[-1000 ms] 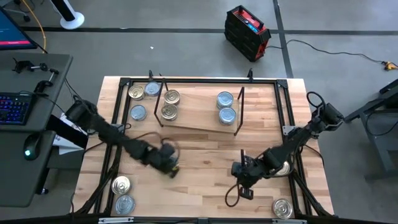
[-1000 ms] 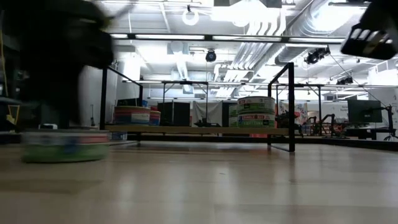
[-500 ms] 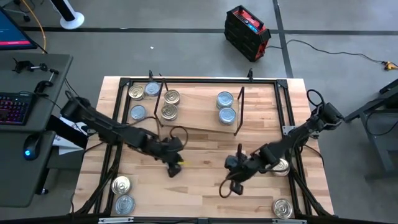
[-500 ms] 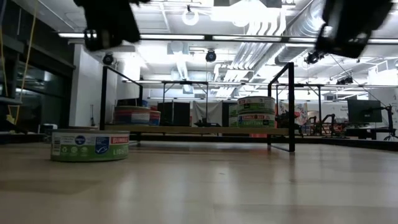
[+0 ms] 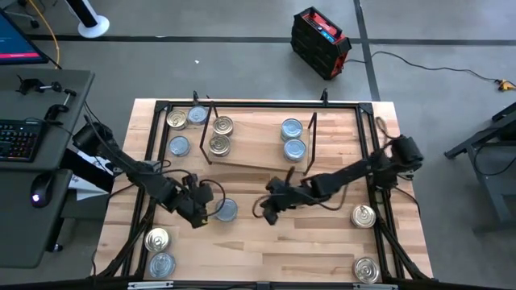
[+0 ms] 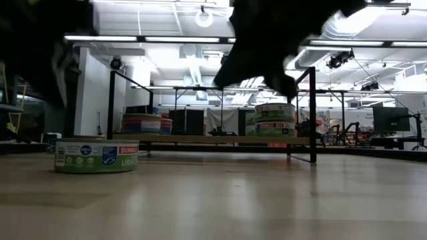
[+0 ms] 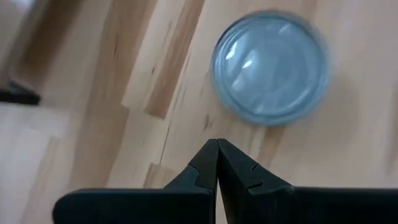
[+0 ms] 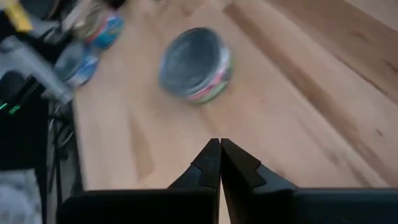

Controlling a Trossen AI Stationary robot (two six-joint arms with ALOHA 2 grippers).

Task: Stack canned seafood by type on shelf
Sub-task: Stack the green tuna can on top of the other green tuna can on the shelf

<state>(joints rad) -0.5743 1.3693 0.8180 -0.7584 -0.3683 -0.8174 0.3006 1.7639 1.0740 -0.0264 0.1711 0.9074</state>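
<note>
Released silver-blue tin [image 5: 226, 209] sits flat, lid up; both arms have moved.

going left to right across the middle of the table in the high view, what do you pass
left gripper with jaws shut → silver-blue lidded tin → right gripper with jaws shut → gold-lidded tin

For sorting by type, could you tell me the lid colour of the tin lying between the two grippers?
Silver-blue lid on the tin, clearest in the left wrist view.
</note>
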